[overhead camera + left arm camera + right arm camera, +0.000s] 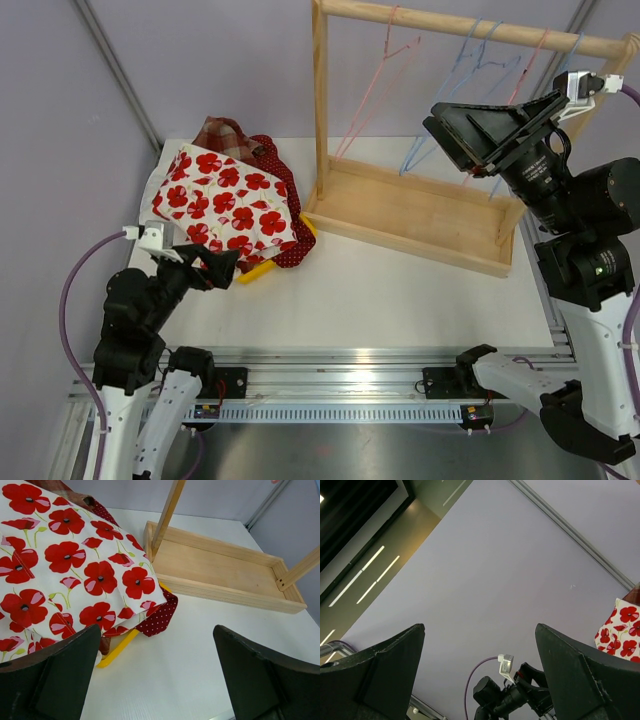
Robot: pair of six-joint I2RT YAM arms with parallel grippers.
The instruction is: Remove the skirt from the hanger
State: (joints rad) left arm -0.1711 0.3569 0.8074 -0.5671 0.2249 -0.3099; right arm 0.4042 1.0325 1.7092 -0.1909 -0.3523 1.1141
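The white skirt with red poppies [225, 205] lies on a pile of clothes at the table's left. A yellow hanger [262, 268] sticks out from under its near edge. My left gripper [225, 268] is open and empty, just in front of that edge. In the left wrist view the skirt [65, 565] fills the upper left, the yellow hanger [117, 650] shows below it, and my gripper [157, 680] holds nothing. My right gripper [450, 140] is open and empty, raised in front of the wooden rack. In its wrist view [480, 670] it faces the wall.
A wooden rack [420, 215] with a tray base stands at the back right, with pink [385, 60] and blue wire hangers [480, 70] on its rail. A red polka-dot garment [290, 215] and a plaid one [222, 132] lie under the skirt.
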